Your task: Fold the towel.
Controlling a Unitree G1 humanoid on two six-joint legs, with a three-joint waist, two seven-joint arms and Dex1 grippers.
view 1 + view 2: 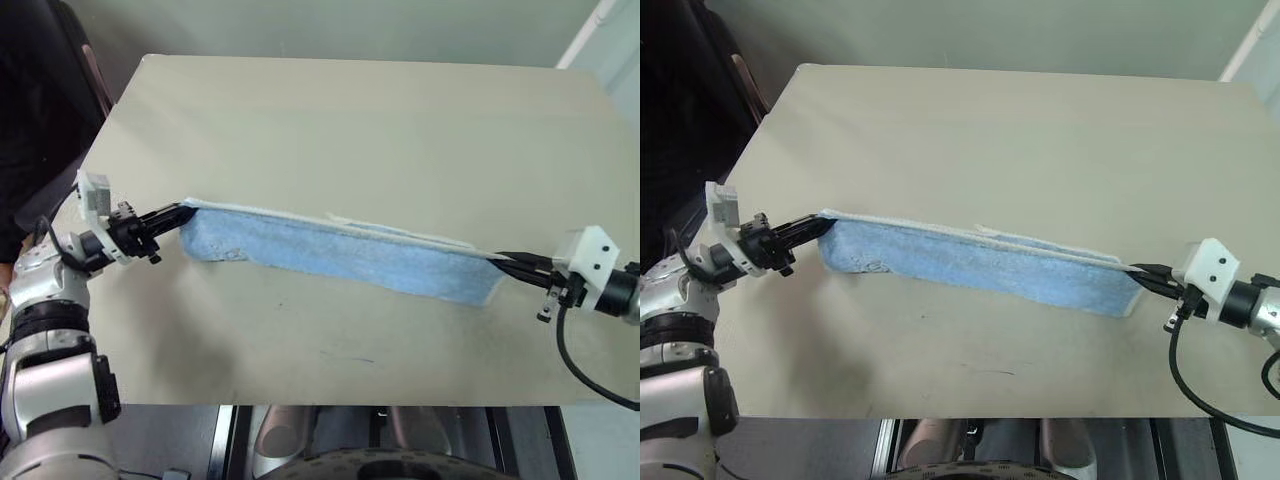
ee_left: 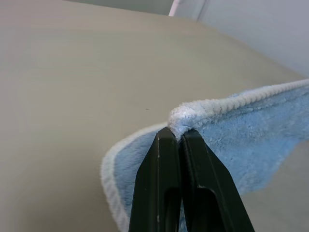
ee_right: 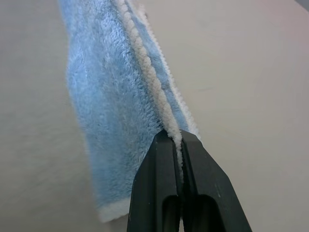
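The light blue towel (image 1: 340, 255) with white edging hangs stretched between my two grippers above the beige table (image 1: 350, 120), its lower edge resting on or near the tabletop. My left gripper (image 1: 183, 212) is shut on the towel's left top corner (image 2: 183, 118). My right gripper (image 1: 503, 261) is shut on the right top corner, and in the right wrist view the white edging (image 3: 149, 77) runs straight out from between its fingers (image 3: 159, 159). The cloth looks doubled along the top edge.
The table's near edge (image 1: 330, 404) runs well in front of the towel. A dark chair or figure (image 1: 40, 110) stands beyond the table's left side. A black cable (image 1: 575, 370) loops under my right wrist.
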